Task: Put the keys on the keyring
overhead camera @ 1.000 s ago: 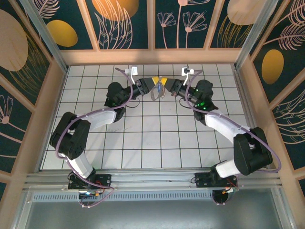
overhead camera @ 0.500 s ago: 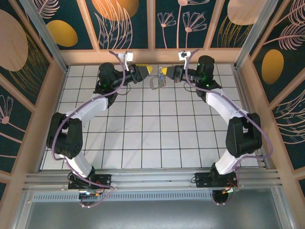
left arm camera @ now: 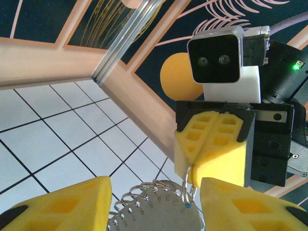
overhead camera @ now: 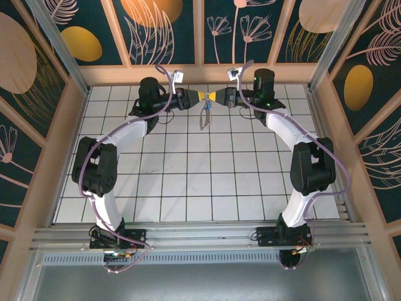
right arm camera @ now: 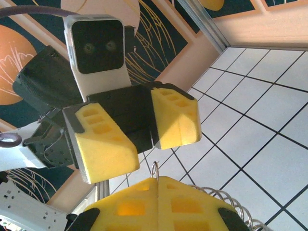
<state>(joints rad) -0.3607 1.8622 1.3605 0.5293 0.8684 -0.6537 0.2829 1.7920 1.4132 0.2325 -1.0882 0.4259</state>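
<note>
Keyring (overhead camera: 204, 116) hangs from right fingers (left arm camera: 211, 144); left fingers (left arm camera: 72, 204) have opened.

The table (overhead camera: 188, 185) is white square tiles with dark grout lines, bordered by a pale wooden rim (overhead camera: 200, 74). At its near edge, a metal rail (overhead camera: 200, 233) carries the left base (overhead camera: 119, 238) and the right base (overhead camera: 279, 237).
</note>
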